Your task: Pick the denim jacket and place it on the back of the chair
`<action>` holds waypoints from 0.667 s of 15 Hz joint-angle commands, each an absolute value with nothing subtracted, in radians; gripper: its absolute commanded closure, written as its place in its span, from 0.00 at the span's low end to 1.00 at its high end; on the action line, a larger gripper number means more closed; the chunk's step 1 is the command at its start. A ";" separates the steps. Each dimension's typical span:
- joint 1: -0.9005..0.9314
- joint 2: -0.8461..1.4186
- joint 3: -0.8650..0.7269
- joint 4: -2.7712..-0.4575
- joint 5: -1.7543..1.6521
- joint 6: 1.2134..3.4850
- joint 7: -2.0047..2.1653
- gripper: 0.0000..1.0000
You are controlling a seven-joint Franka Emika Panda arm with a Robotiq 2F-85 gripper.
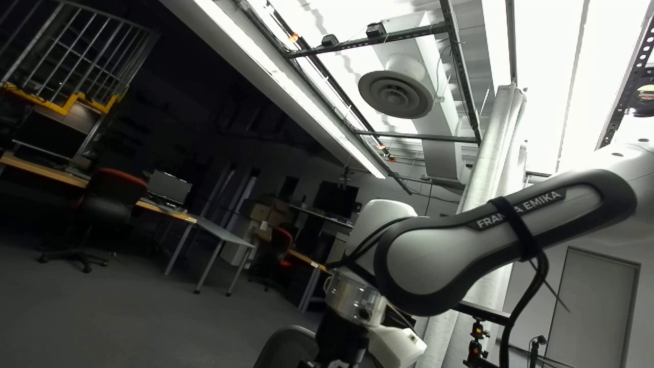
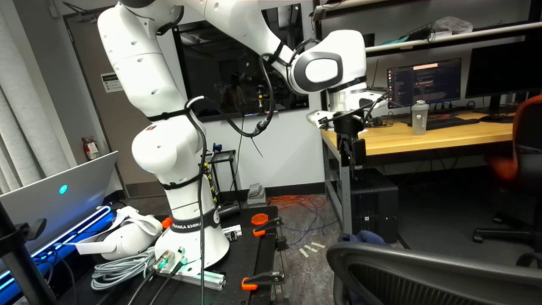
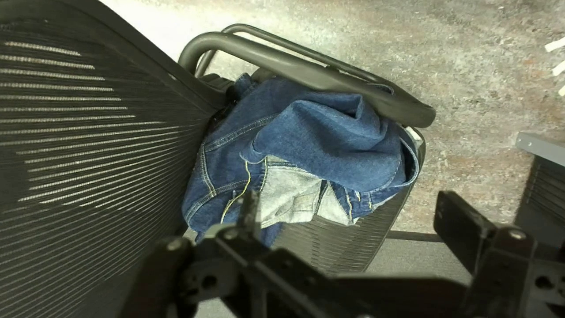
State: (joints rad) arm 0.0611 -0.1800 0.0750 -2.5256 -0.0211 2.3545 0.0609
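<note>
The black 2-finger gripper is released: its 2 dark fingers stand spread wide apart, pointing down. In the wrist view, 1 finger overlaps the lower edge of the crumpled mid-blue denim jacket, but an exterior view shows the gripper apart from the cloth and higher up. The jacket lies on the dark mesh seat of the dark grey-black chair with a rounded frame, yellow seams and a pale grey inner side showing. It sits just beside the tall mesh backrest; whether they touch cannot be told. Part of it reaches under the smooth, curved grey armrest.

Above the gripper, a silver metal cylinder sits between it and the white, black-strapped robot arm, which stands on a black perforated tabletop. There, 2 orange-and-black clamps line an edge, and a coil of grey cable lies near a white rounded headset.

Farther out, short pale tape strips lie on the mottled floor. A light wooden desk holds a translucent grey shaker bottle, with a black box-shaped computer tower below.
</note>
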 commanded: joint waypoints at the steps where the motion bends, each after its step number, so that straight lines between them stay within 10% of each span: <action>1: 0.060 -0.031 0.083 -2.457 -0.041 2.431 0.094 0.00; 10: 0.081 0.237 0.067 -2.323 -0.097 2.543 0.099 0.00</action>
State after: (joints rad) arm 0.0623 0.1541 0.0775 -2.3920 -0.0681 2.5218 0.0705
